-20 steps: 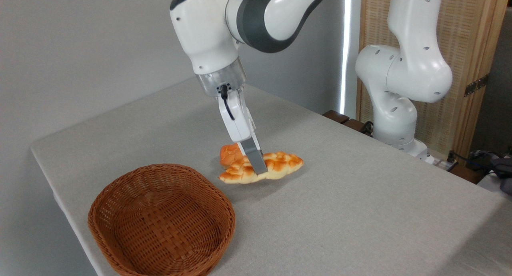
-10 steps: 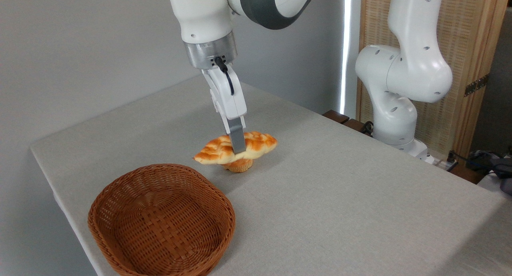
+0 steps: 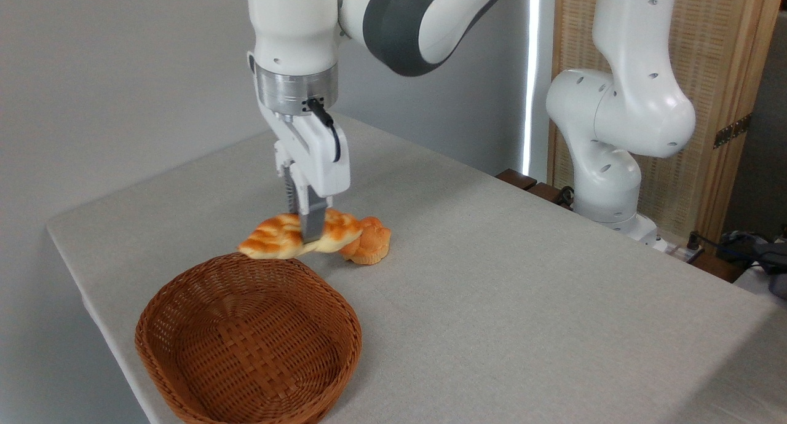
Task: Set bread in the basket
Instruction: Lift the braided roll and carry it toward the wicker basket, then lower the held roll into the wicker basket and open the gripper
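The bread (image 3: 280, 236), a long braided golden-orange loaf, hangs in the air just above the far rim of the basket (image 3: 344, 313). My gripper (image 3: 309, 232) is shut on the loaf near its middle, fingers pointing straight down. The reddish-brown wicker basket sits at the front left of the table with nothing in it. The loaf's left tip reaches over the basket's back edge; its right end overlaps a small bun behind it.
A small round orange bun (image 3: 372, 247) lies on the grey table (image 3: 522, 301) just right of the held loaf. The arm's white base (image 3: 605, 166) stands at the back right. The table's left edge runs close to the basket.
The gripper lifted the bread off the table and carried it left toward the basket. The wrist turned upright. The small bun stayed put and now shows to the right of the loaf.
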Controlling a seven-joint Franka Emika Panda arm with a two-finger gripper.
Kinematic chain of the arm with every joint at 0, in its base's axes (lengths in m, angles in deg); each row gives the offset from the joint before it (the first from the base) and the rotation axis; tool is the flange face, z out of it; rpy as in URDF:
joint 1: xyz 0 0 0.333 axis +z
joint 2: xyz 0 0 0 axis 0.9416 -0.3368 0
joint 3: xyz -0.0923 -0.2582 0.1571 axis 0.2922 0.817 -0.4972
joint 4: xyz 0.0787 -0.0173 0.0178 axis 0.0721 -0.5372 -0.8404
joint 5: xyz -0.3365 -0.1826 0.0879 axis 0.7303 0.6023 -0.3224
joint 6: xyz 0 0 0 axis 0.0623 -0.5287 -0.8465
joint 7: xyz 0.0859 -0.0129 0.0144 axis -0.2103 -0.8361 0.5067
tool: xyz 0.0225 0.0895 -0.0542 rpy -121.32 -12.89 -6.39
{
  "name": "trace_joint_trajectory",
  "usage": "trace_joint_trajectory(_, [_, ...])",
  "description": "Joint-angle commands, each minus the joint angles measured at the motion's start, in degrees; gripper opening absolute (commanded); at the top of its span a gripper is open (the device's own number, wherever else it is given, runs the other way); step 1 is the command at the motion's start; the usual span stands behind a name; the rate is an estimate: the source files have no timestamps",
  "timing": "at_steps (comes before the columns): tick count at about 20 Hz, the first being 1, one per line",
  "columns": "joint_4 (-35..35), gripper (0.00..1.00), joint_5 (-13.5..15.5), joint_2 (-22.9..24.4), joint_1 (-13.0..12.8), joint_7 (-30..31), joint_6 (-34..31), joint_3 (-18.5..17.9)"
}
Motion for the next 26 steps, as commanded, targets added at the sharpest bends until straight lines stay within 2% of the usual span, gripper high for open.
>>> trace_joint_trajectory(1, [1.33, 0.17, 1.65, -1.09, -0.39, 0.83, 3.94, -0.74])
trace_joint_trajectory(8, [1.41, 0.18, 1.47, -3.02, -0.39, 1.01, 4.30, -0.65])
trace_joint_trajectory(16, [6.25, 0.18, 1.99, -7.68, -0.47, 1.01, 5.26, -0.65])
trace_joint_trajectory(22, [6.42, 0.18, 2.00, -9.96, -0.47, 1.71, 8.77, -0.04])
trace_joint_trajectory(26, [6.42, 0.18, 1.91, -12.60, -0.91, 1.80, 15.80, 0.92])
